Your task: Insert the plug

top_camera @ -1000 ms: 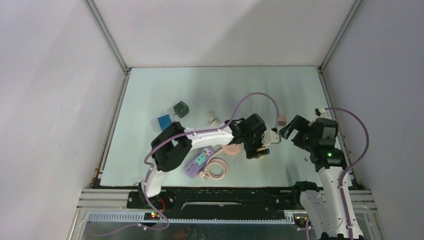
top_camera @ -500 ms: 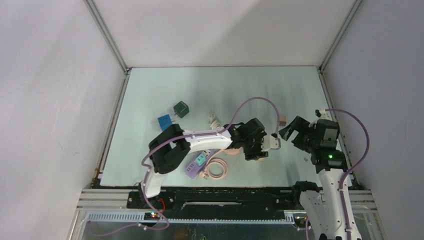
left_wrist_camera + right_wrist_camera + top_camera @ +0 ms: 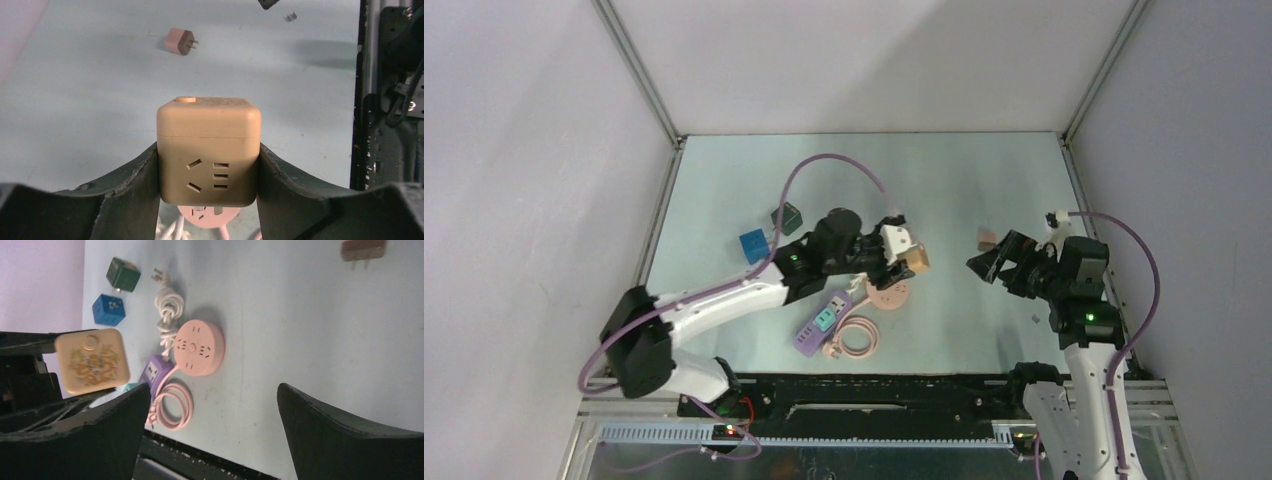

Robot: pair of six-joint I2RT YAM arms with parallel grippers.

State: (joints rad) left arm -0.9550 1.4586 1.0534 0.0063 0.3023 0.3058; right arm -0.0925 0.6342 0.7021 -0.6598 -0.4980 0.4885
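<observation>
Left hand (image 3: pixel 208 150) gripping beige cube socket (image 3: pixel 208 117) above round pink socket (image 3: pixel 889 293), right hand (image 3: pixel 996 258) spread wide, empty, near pink plug (image 3: pixel 986 238) on bench (image 3: pixel 754 190)

White links (image 3: pixel 724 298), black joints (image 3: pixel 638 352), dark pincers (image 3: pixel 989 258), looping purple cables (image 3: pixel 822 159)

The beige cube socket (image 3: pixel 208 150) hides most of the round pink socket (image 3: pixel 202 216) beneath it

This is a lab robot cell. White panels (image 3: pixel 874 60) in aluminium framing (image 3: pixel 637 70) wall the pale table (image 3: pixel 984 180) beyond the left gripper (image 3: pixel 911 258).
</observation>
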